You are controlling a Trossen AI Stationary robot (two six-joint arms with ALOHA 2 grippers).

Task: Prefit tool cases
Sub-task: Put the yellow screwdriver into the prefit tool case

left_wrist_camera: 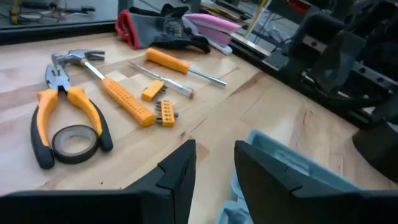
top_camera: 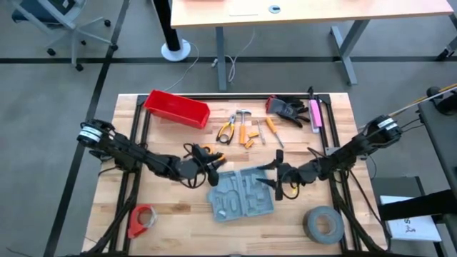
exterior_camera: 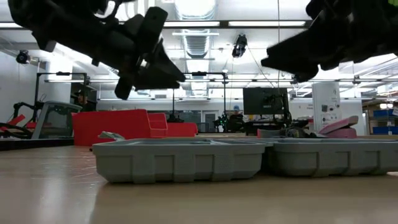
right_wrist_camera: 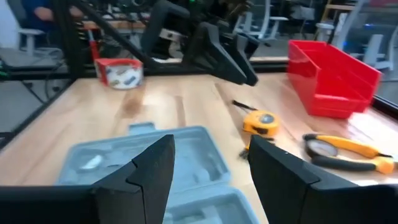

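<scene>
The grey-blue tool case (top_camera: 239,194) lies opened flat on the wooden table, its two halves side by side with the moulded recesses facing up (exterior_camera: 236,158). My left gripper (top_camera: 213,171) hovers over the case's far left corner. It is open by a narrow gap (left_wrist_camera: 214,165) with nothing between the fingers. My right gripper (top_camera: 275,177) hovers over the far right corner, partly open and holding nothing. In the low view both grippers (exterior_camera: 155,68) (exterior_camera: 280,59) hang clear above the case.
Beyond the case lie orange-handled pliers, a hammer and screwdrivers (top_camera: 246,128), a small black tape roll (left_wrist_camera: 74,143), a yellow tape measure (right_wrist_camera: 260,121), black gloves (top_camera: 288,108) and a red bin (top_camera: 177,108). A grey tape roll (top_camera: 323,223) and a red tape dispenser (top_camera: 141,220) sit near the front.
</scene>
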